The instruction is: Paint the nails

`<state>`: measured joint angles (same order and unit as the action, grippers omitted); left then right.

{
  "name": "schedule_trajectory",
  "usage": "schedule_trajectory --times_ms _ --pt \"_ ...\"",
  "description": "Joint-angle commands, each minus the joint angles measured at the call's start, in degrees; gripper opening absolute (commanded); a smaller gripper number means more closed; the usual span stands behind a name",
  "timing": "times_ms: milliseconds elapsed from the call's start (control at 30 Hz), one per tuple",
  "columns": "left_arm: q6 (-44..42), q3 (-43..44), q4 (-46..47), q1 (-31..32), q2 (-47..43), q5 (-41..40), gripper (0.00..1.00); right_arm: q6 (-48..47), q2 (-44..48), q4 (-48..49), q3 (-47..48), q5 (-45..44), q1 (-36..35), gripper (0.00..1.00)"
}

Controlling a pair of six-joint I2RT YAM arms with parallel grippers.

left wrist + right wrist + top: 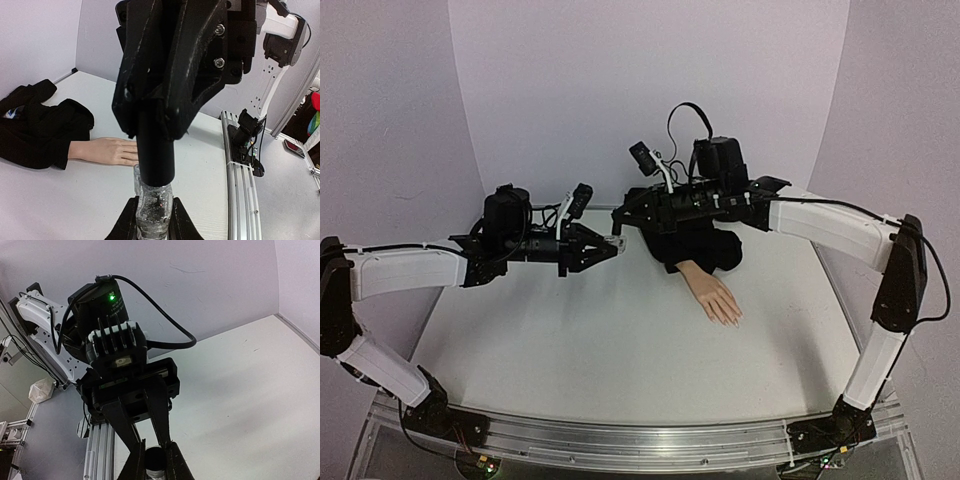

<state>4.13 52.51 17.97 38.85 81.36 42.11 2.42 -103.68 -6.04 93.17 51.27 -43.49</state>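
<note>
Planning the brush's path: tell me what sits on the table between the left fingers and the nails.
Nothing. The top view shows bare white table between the left fingers and the nails; the black sleeve lies farther back, off that line.

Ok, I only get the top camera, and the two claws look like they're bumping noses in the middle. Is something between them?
Observer: Yes. The left wrist camera shows the left claw shut on a small clear bottle.
Operator: What's the other claw grabbing?
Observer: Its own camera shows the right claw shut on the bottle's dark cap.
Operator: Is the cap off yet?
Observer: Not that I can see. From the left wrist, the cap meets the bottle's top with no gap.
</note>
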Motion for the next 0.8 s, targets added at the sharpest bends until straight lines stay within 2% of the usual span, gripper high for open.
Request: schedule_trajectory --times_ms 0,167,467,600,767 --pt "-2.01 6.92 10.72 -0.60 -2.59 -4.73 0.00 0.05 -1.89 -7.70 -2.63 0.90 -2.35 0.00" --pt "0.04 4.86 15.28 -0.60 -3.19 -9.65 0.00 2.59 -2.23 -5.41 -4.22 -4.47 -3.07 0.00" --pt "-2.97 5.12 17.67 -0.61 -1.48 -16.60 0.00 9.90 -5.54 -3.03 -3.36 -15.04 -6.04 0.00" --pt "-4.61 6.64 18.64 -0.62 0.89 -21.23 0.00 15.38 -7.13 -3.01 -2.03 -24.41 -8.49 0.00" --pt "-6.60 8.26 22.29 -0.57 4.79 -29.20 0.00 23.52 -9.56 -6.05 2.26 -43.80 -13.74 0.00"
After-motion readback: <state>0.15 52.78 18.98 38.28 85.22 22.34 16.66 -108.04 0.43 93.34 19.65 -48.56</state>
